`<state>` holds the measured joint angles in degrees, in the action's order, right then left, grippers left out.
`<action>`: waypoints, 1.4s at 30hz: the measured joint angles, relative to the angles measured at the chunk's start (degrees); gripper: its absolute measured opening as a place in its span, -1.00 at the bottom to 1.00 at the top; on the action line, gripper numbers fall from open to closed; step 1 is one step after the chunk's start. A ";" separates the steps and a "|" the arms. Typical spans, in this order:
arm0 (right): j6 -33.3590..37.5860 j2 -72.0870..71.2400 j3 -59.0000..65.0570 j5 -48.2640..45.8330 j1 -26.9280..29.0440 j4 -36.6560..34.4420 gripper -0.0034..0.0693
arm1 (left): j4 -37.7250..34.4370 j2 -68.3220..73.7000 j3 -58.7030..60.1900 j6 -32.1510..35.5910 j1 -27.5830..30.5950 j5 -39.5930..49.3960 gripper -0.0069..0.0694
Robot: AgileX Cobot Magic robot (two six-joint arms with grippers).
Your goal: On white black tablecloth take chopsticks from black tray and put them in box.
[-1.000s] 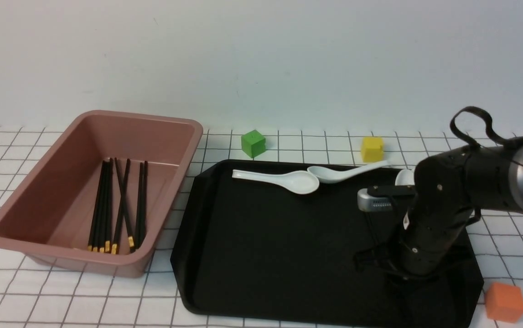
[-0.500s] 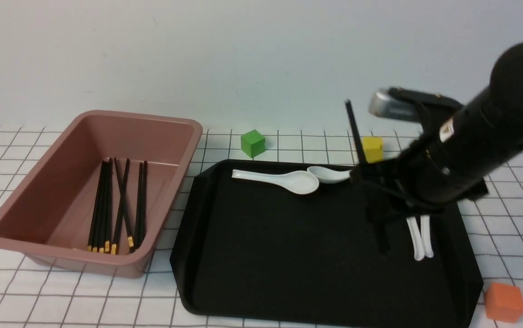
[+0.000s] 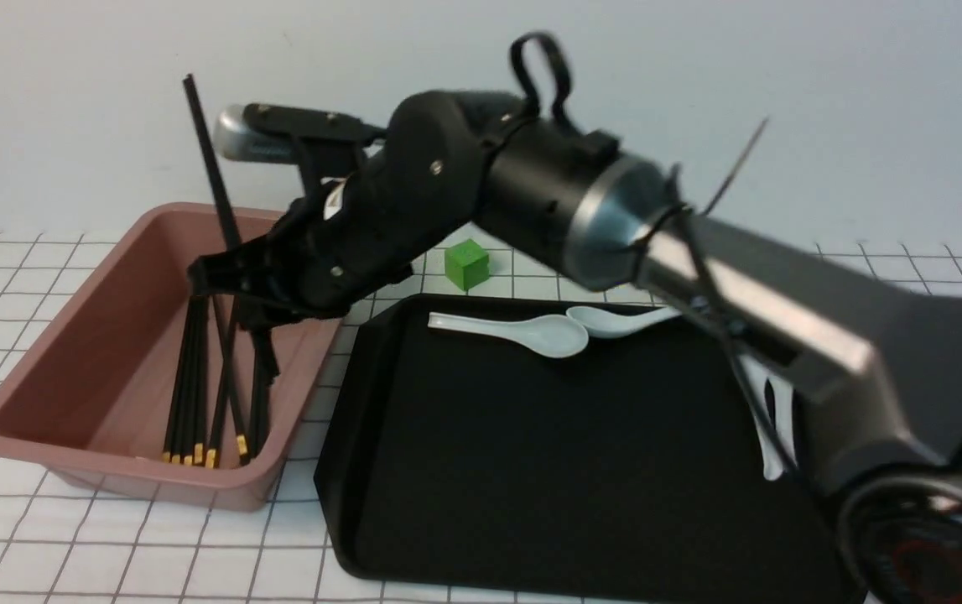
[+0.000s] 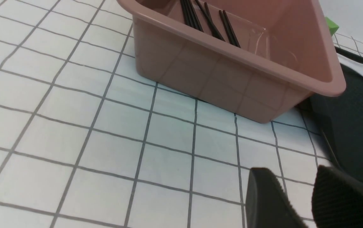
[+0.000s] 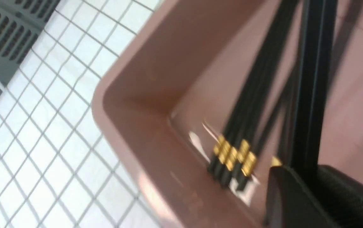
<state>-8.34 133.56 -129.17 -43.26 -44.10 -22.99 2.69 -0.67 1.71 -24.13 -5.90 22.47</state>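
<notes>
My right gripper [image 3: 258,331] hangs above the pink box [image 3: 111,482], shut on one black chopstick [image 3: 208,151] that stands steeply, its thin end sticking up above the box's far rim. In the right wrist view the held chopstick [image 5: 311,79] runs out from between the closed fingers of the gripper [image 5: 311,180], over several chopsticks [image 5: 251,104] with gold bands lying on the box floor [image 5: 143,104]. Those chopsticks also show in the front view [image 3: 195,377]. The black tray [image 3: 531,470] to the box's right shows no chopsticks. My left gripper [image 4: 298,190] is open and empty above the tablecloth [image 4: 73,110], near the box [image 4: 225,79].
Two white spoons [image 3: 531,331] [image 3: 623,319] lie at the tray's far edge, and more spoons [image 3: 770,419] lie on its right side, partly behind my right arm. A green cube [image 3: 466,262] sits on the cloth behind the tray. My right arm spans the tray.
My right arm lifted a chopstick from the tray's right side and swung left with it, from the tray to above the pink box. The box and spoons have not moved.
</notes>
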 joint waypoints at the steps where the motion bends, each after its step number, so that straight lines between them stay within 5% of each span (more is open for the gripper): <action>1: -0.05 0.54 -0.57 0.14 -0.10 -0.07 -0.60 | 0.00 0.00 0.00 0.00 0.00 0.00 -0.19; 12: -4.62 8.85 -16.08 -13.13 -0.43 3.40 -0.16 | 0.00 0.00 0.00 0.00 0.00 0.00 -0.19; 17: -3.12 0.57 -23.91 -26.51 1.25 6.87 -0.38 | 0.00 0.00 0.00 0.00 0.00 0.00 -0.19; 25: 3.03 -19.79 -24.36 -29.23 5.21 10.48 -0.93 | 0.00 0.00 0.00 0.00 0.05 -0.02 -0.19; 34: 5.34 -50.15 7.38 -29.34 5.08 10.13 -0.94 | 0.00 0.00 0.00 0.00 0.05 -0.02 -0.19; 37: 6.93 -64.88 31.44 -27.95 5.08 10.38 -0.94 | 0.00 0.00 0.00 0.00 0.05 -0.02 -0.19; 42: 7.92 -84.23 65.10 -5.81 5.08 7.53 -0.94 | 0.00 0.00 0.00 0.00 0.05 -0.02 -0.19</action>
<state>-0.41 49.33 -64.08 -49.07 -39.02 -15.46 2.69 -0.67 1.71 -24.13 -5.85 22.45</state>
